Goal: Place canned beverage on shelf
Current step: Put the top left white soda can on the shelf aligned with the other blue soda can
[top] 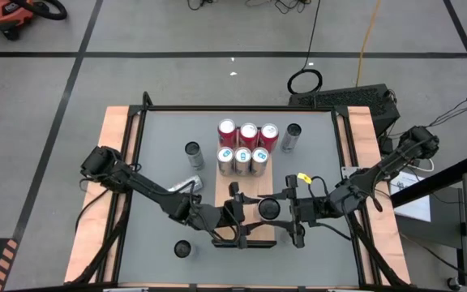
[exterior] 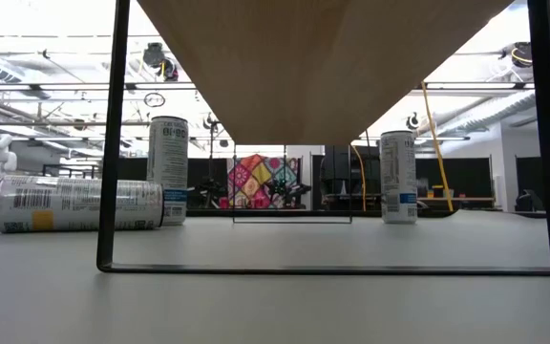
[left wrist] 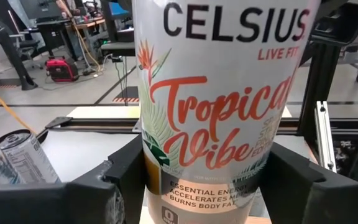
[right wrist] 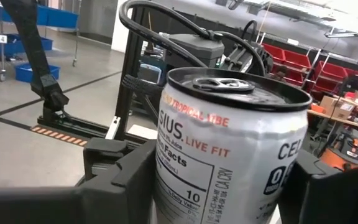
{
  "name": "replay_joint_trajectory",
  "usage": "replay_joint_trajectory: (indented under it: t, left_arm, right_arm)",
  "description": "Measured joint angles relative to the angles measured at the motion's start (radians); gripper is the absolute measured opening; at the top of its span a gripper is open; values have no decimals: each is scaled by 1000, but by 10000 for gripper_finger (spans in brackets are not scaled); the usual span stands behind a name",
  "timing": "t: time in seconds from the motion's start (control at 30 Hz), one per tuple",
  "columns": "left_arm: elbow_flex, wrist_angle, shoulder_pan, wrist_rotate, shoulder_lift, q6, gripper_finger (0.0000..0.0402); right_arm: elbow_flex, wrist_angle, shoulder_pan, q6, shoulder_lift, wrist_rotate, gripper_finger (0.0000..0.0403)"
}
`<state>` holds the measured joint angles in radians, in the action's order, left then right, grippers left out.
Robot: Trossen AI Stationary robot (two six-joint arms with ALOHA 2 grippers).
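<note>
Can: a white Celsius can (top: 268, 208) is held upright in the air above the near part of the shelf, its dark top facing the overhead camera, its long axis vertical.
Relation to the tools: the can sits between the two grippers, the left gripper (top: 235, 217) on its left and the right gripper (top: 297, 214) on its right, both equally close.
Left gripper: its dark fingers (left wrist: 126, 168) flank the lower body of the can (left wrist: 213, 112) on both sides; whether they press or stand just clear, I cannot tell.
Right gripper: its fingers (right wrist: 132, 174) bracket the can (right wrist: 229, 155) just below the rim; contact likewise cannot be told.
Judgement: the can is still up in the air, so the coming move probably depends on at least one gripper keeping hold of it.
Shelf: the wood-grain board (top: 259, 181) with a dark frame runs near to far; six cans (top: 247, 148) stand in two rows at its far end, red behind, silver in front.
Table: on the grey tabletop (top: 319, 162), one can lies on its side (top: 186, 185) left of the shelf, two stand upright farther off (top: 194, 156) (top: 291, 138), and another stands at the near left (top: 182, 248).
Room: concrete floor with dark tape lines, cables, an orange vacuum (top: 10, 15) at far left.
</note>
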<state>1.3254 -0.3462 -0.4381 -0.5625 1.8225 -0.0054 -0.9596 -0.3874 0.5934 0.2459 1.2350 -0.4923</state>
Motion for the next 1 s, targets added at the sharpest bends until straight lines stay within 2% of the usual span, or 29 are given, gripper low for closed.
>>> replay_joint_trajectory:
  t: [0.2, 0.33, 0.6, 0.77, 1.0]
  left_arm:
    - [0, 28, 0, -9, 0, -24, 236]
    - [0, 41, 0, -11, 0, -47, 237]
    - [-3, 83, 1, -15, 3, -46, 237]
    - [-3, 72, 0, -20, 3, -46, 237]
    - [-3, 76, -1, -20, 3, -42, 238]
  right_arm:
    - [0, 4, 0, 32, 0, -10, 245]
    - [0, -6, 0, 39, -1, -13, 257]
    - [-3, -37, 5, 5, -6, -5, 247]
    - [-3, -8, 5, -54, -9, -7, 230]
    - [-3, 21, 5, -60, -9, -5, 226]
